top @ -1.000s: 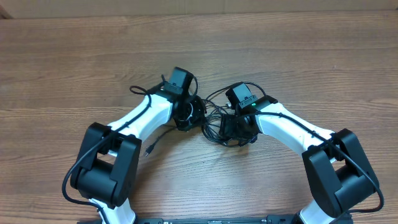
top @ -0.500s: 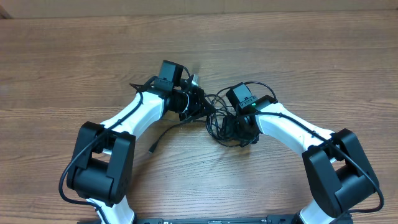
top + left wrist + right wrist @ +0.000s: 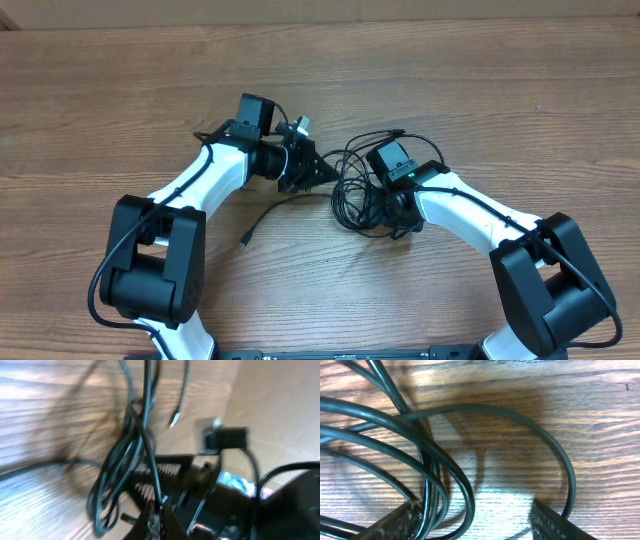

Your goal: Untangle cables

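The cables (image 3: 352, 188) are thin black cords, tangled in overlapping loops on the table (image 3: 500, 90), some passing between the spread right fingers (image 3: 400, 521). One strand is pinched in the left fingers (image 3: 312, 170); a plug-tipped end (image 3: 243, 241) lies loose near them.

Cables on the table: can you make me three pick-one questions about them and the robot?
1. Where are the cables? A middle of the table; B far edge; C on the floor.
2. What colour are they? A red; B black; C yellow.
3. How is the right gripper? A shut tight; B open; C holding a cup.
Answers: 1 A, the overhead view shows them lying mid-table. 2 B, every strand is black. 3 B, its fingers stand apart, strands loose between them.
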{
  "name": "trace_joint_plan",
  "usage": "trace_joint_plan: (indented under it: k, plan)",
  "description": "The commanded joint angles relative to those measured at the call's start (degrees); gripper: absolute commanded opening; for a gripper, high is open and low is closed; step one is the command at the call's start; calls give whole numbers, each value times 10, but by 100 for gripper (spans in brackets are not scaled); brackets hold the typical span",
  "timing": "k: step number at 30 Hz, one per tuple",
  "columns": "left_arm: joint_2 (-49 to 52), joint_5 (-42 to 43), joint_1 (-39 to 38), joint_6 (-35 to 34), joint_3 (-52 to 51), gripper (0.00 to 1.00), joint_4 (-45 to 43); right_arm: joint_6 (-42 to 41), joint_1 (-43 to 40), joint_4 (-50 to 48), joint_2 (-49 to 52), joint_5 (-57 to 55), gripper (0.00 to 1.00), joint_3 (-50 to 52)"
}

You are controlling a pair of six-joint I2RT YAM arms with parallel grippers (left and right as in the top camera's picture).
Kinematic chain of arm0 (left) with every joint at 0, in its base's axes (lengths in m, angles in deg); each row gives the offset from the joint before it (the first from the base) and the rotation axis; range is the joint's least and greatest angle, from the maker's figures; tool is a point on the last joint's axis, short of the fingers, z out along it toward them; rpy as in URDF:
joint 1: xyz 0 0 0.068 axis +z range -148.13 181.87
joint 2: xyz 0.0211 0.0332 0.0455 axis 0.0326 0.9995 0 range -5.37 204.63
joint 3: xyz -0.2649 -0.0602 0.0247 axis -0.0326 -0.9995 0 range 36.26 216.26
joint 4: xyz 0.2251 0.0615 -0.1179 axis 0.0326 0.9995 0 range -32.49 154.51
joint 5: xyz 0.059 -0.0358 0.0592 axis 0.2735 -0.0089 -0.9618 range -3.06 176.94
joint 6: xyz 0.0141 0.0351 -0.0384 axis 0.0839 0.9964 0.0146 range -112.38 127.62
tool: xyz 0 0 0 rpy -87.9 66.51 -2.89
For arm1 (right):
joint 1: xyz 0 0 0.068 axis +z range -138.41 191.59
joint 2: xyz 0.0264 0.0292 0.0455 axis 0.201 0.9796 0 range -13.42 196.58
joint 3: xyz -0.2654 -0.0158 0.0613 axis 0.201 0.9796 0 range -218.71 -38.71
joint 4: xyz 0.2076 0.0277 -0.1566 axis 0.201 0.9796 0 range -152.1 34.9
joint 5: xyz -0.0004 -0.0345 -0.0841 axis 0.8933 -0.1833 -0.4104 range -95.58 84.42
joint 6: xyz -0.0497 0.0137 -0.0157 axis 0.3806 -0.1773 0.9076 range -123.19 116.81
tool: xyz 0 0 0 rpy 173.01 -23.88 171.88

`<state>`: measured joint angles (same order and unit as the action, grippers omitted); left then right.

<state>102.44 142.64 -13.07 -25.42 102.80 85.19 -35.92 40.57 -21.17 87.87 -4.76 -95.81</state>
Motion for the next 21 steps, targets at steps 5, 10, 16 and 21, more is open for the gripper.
trace_joint_plan:
  k: [5,10,16,21]
  plan:
    - [-2,-221,3,76,8,4,131,1,-2,-3,16,-23,70,25]
    - [-2,-397,3,76,8,4,206,1,-2,-4,16,-23,69,25]
    - [-2,-507,3,73,8,7,251,1,-2,-8,16,-23,69,25]
    - [-2,-503,1,71,8,14,253,2,-2,-8,16,-23,69,25]
